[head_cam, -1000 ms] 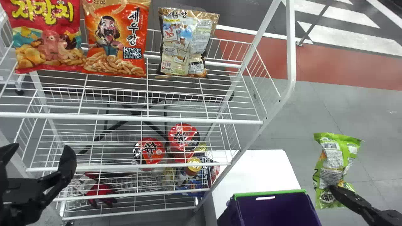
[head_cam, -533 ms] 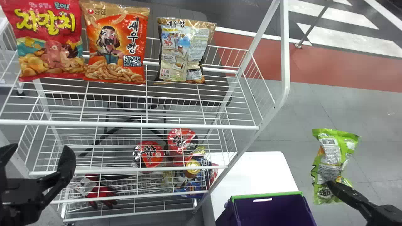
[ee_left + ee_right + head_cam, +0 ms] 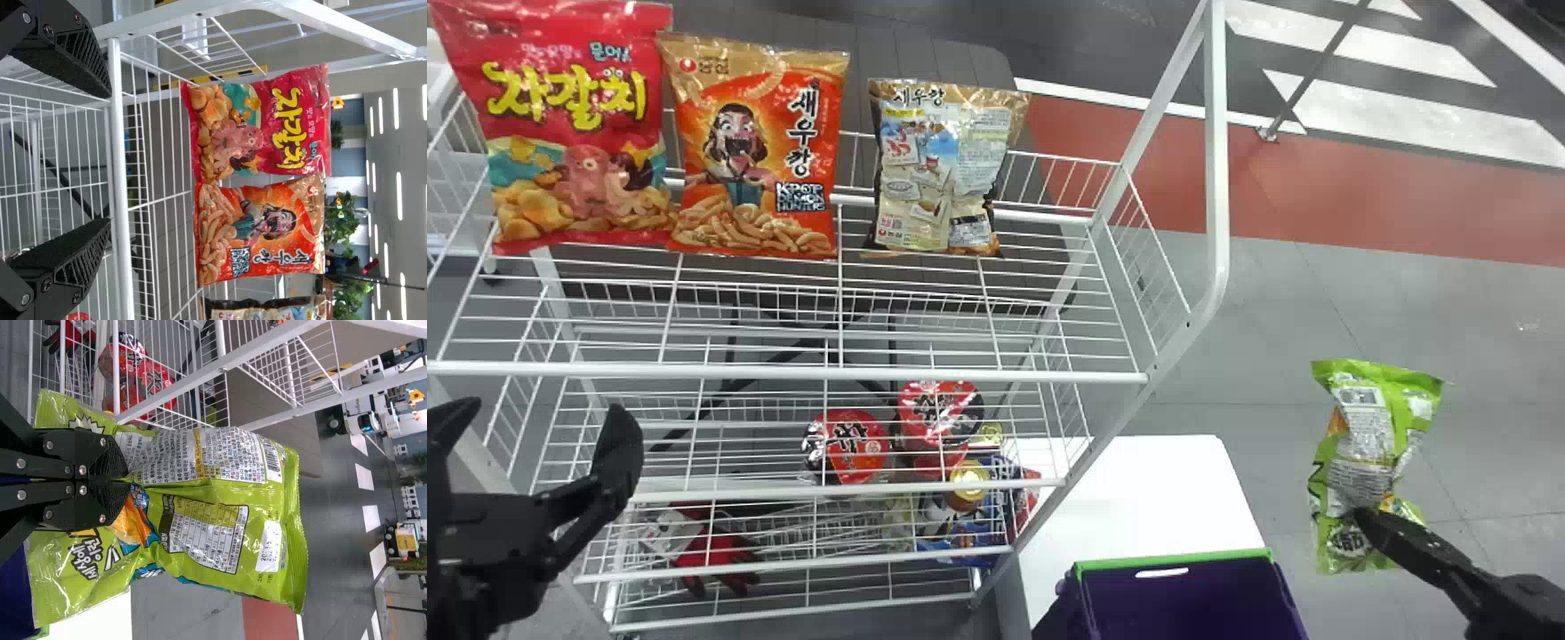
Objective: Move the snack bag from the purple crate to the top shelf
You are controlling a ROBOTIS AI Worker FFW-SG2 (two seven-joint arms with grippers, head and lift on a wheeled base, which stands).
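Observation:
My right gripper is at the lower right, shut on the green snack bag, which hangs upright to the right of the purple crate. In the right wrist view, the right gripper pinches the lower part of the snack bag. At the lower left, in front of the rack, my left gripper stands open and empty. The left gripper has its fingers wide apart before the rack's front bar in the left wrist view. Three snack bags stand on the top shelf.
The rack's right post rises between the shelves and the held bag. Red-lidded cups and a red glove lie on lower shelves. A white table carries the crate.
The rack, its bags and the crate have shifted down and slightly left in the head view. The green bag stays in my right gripper, a little higher in view; the left gripper is still open.

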